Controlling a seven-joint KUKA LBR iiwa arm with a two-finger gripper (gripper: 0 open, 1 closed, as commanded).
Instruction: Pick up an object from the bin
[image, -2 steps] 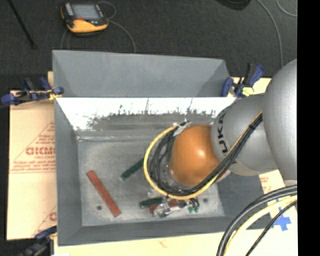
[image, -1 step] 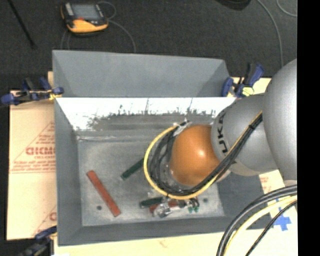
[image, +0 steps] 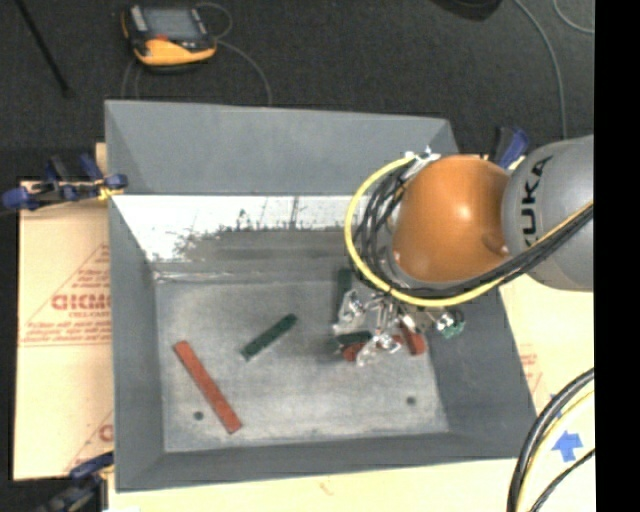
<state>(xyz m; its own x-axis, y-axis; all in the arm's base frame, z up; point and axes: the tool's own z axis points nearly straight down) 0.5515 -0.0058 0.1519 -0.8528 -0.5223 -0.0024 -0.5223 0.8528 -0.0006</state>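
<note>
Gripper: gripper (image: 372, 332), bright metal, low over the right part of the bin floor; whether it is released or clenched cannot be told.
Candidate object: small red-and-dark piece (image: 349, 349), just at the gripper's lower edge; not seen to be grasped.
Neighbours: red bit (image: 411, 343) and green bit (image: 452, 325), close on the gripper's right.
Other stock: dark green stick (image: 268, 337), flat and straight, mid-floor; red-brown stick (image: 207, 386), longer, lying diagonally lower left. Both are well apart from the gripper.
Container: grey metal bin (image: 300, 410), scuffed matte floor, sloped walls.
Handling advice: centre on one small piece and close squarely; the hard, smooth bits probably skid on metal.
</note>
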